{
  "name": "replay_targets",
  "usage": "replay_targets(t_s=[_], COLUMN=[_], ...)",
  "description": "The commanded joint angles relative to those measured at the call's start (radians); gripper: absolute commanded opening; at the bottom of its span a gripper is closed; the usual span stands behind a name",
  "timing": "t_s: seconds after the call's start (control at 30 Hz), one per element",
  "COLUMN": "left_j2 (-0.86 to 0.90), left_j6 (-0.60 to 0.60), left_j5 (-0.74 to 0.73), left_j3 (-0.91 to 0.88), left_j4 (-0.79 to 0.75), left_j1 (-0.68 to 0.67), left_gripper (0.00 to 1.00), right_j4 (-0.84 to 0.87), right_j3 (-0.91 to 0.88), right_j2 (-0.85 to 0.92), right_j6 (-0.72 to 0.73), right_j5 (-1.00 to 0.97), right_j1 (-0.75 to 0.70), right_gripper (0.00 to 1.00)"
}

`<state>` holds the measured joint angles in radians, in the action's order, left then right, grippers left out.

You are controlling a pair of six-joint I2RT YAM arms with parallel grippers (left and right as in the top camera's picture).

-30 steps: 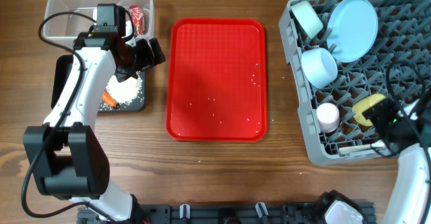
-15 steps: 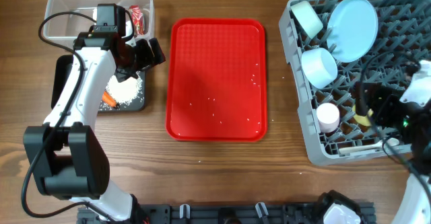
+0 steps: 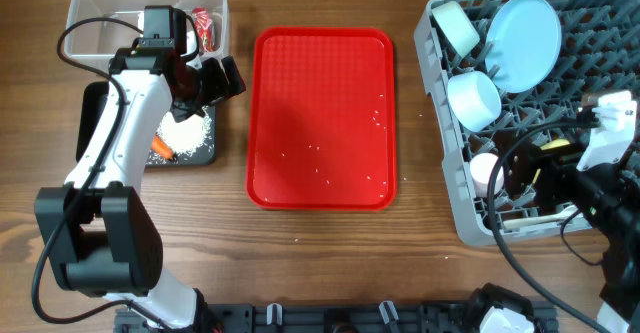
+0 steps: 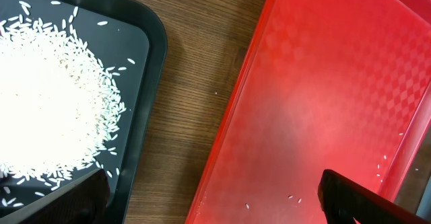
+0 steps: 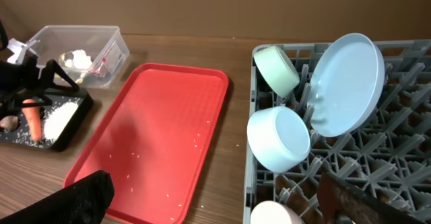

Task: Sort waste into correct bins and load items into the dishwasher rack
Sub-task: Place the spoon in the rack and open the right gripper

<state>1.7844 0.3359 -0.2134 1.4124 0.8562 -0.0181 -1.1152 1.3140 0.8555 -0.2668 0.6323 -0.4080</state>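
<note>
Overhead, only stray rice (image 3: 316, 151) on the red tray (image 3: 320, 63), mid-bench, seems left: tip it slowly toward the black tray (image 3: 203, 156) by the left edge. Left wrist: the left claw (image 4: 212, 177) gapes empty between both trays. Right wrist: the right claw (image 5: 215, 180) is spread, empty; the carrot (image 5: 34, 120) in the black tray lies front-to-back.

The table (image 3: 320, 243) is brown wood with a plain grain and a low satin finish. The red tray (image 4: 323, 83) is glossy plastic, with a fine diamond pattern pressed into its floor and smooth raised edges. The black tray (image 4: 145, 32) is smooth dark plastic with a faint sheen along its rim; the rice (image 4: 47, 103) on it looks matt and grainy. The clear tub (image 5: 81, 29) is see-through plastic. The rack (image 5: 404, 150) is matt grey plastic, while the pale blue plate (image 5: 347, 83) and the bowl (image 5: 277, 138) beside it are smooth and softly shiny.
</note>
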Motion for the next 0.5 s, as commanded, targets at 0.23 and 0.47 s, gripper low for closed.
replay_targets(t_s=[0.23,0.47], left_j2=[-0.011,-0.011], left_j6=[0.01,0.01], left_j5=[0.002,0.002], left_j3=[0.001,0.001], left_j4=[-0.003,-0.003], left_j1=[0.003,0.003], left_gripper=[1.0,1.0], right_j4=[-0.054,0.228], right_j3=[0.011,-0.086], right_j2=[0.058,0.01], right_j6=[0.005,0.005], right_j5=[-0.064,-0.115], right_j1=[0.007,0.193], right_gripper=[1.0,1.0])
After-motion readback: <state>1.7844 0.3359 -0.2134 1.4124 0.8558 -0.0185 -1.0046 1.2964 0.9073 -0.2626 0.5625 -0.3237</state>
